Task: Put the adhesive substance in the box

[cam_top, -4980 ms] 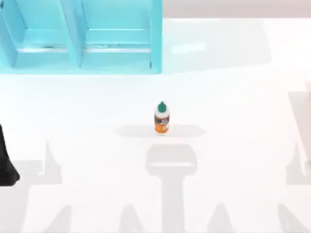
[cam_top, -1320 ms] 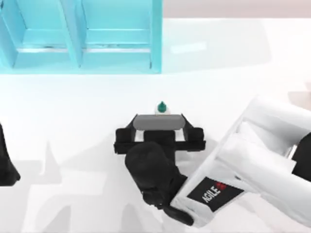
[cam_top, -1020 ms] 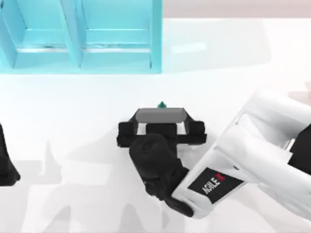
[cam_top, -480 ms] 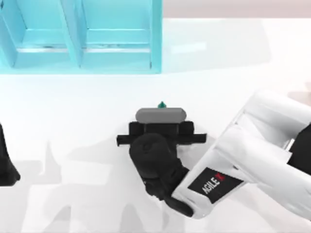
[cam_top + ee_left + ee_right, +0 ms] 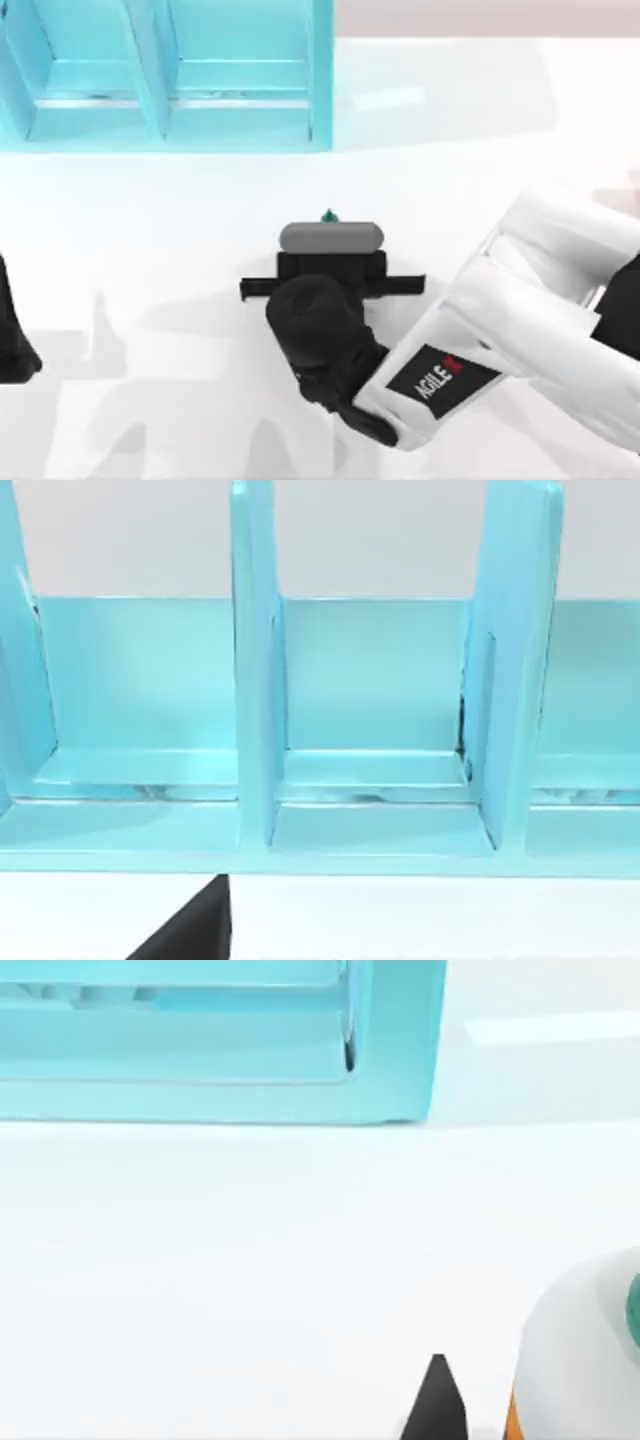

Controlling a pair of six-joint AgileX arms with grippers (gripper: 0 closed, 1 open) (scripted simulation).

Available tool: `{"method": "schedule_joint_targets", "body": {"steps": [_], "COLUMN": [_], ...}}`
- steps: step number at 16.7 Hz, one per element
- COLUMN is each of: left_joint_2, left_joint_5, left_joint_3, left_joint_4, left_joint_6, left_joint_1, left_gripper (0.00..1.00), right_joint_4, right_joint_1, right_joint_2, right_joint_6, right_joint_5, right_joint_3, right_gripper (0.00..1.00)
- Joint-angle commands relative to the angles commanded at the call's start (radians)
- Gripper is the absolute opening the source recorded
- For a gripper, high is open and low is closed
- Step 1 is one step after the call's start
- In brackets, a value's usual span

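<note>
Your right arm (image 5: 520,320) reaches in from about 4 o'clock of the top view, its white forearm slanting toward the table's middle and its black wrist bent so the right gripper (image 5: 331,262) points toward 12 o'clock. The gripper's carriage blocks sit drawn in close together under a grey camera housing (image 5: 331,237) — the jaws look closed on the glue bottle (image 5: 328,216), though the contact itself is hidden beneath that housing. From above you see just the bottle's dark-green cap tip poking out at the housing's 12 o'clock edge, near the middle of the white table (image 5: 150,220). In the right wrist view the bottle's white shoulder (image 5: 570,1350), a sliver of orange label and a bit of green cap sit very close to the lens, with 1 dark fingertip (image 5: 437,1397) beside it.

The light-blue box (image 5: 170,75) stands at roughly 11 o'clock of the table, well apart from the bottle. Upright dividers split it into compartments; the 2 you see from above hold nothing, and the left wrist view looks straight into similar bare ones (image 5: 370,710).

Your left arm (image 5: 15,335) sits parked at 9 o'clock, a dark shape at the table's edge; whether its fingers are apart or together, you cannot tell. Bare table lies between the gripper and the box.
</note>
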State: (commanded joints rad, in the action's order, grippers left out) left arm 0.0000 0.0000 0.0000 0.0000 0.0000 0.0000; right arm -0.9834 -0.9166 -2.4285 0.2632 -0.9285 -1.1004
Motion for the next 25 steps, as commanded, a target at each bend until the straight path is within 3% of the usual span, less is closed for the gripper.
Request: {"method": "schedule_joint_targets", "body": {"steps": [8,17,25], "left_joint_2": [0.000,0.000,0.000], "left_joint_5": [0.000,0.000,0.000], "left_joint_3": [0.000,0.000,0.000], "left_joint_4": [0.000,0.000,0.000], "left_joint_6": [0.000,0.000,0.000], "left_joint_1": [0.000,0.000,0.000], "left_gripper": [1.00,1.00,1.00], "right_joint_4": [0.013,0.293,0.332], "right_joint_1": [-0.002,-0.004,0.013], "right_joint_2": [0.017,0.294,0.319], "right_joint_6": [-0.001,-0.001,-0.022], "right_joint_5": [-0.002,0.001,0.030], "right_joint_3": [-0.001,0.002,-0.012], "right_gripper": [0.00,0.00,0.00]}}
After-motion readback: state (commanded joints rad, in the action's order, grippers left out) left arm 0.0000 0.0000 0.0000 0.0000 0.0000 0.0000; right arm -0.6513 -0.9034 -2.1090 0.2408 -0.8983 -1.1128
